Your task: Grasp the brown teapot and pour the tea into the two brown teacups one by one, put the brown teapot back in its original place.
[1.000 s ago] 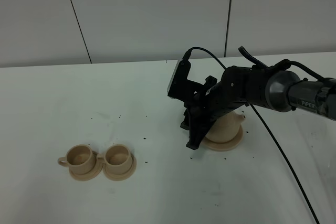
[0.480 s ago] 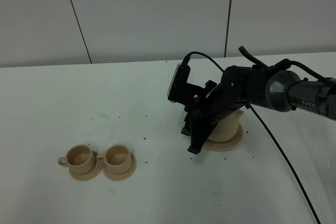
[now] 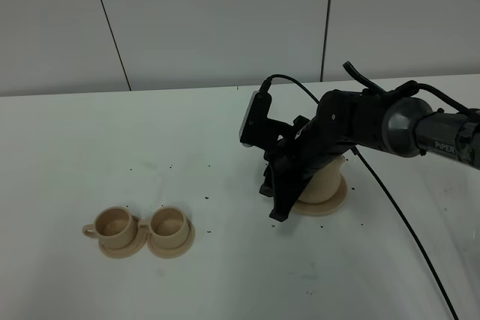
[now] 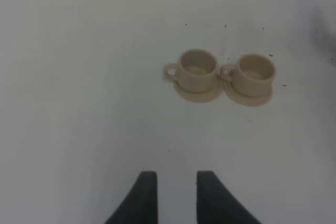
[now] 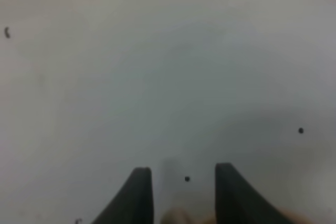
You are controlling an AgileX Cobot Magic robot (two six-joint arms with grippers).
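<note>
right gripper (image 5: 184,170): jaws half apart with a tan sliver between them, probably the handle of the brown teapot (image 3: 324,183)
brown teapot: one, upright on the wide saucer (image 3: 335,201), its home spot, right of centre
teacups: two (image 3: 112,224) (image 3: 169,222), side by side on small saucers, well left on the worktop (image 3: 225,133), grouped for pouring
left gripper (image 4: 177,174): slightly open, empty, parked clear above the cups

A plain white desk (image 3: 112,148) fills the lower scene, dotted with tiny dark specks (image 3: 207,198). Behind it stands a pale grey panelled wall (image 3: 210,20), split by thin dark seams (image 3: 109,28). Lighting is soft and even.
</note>
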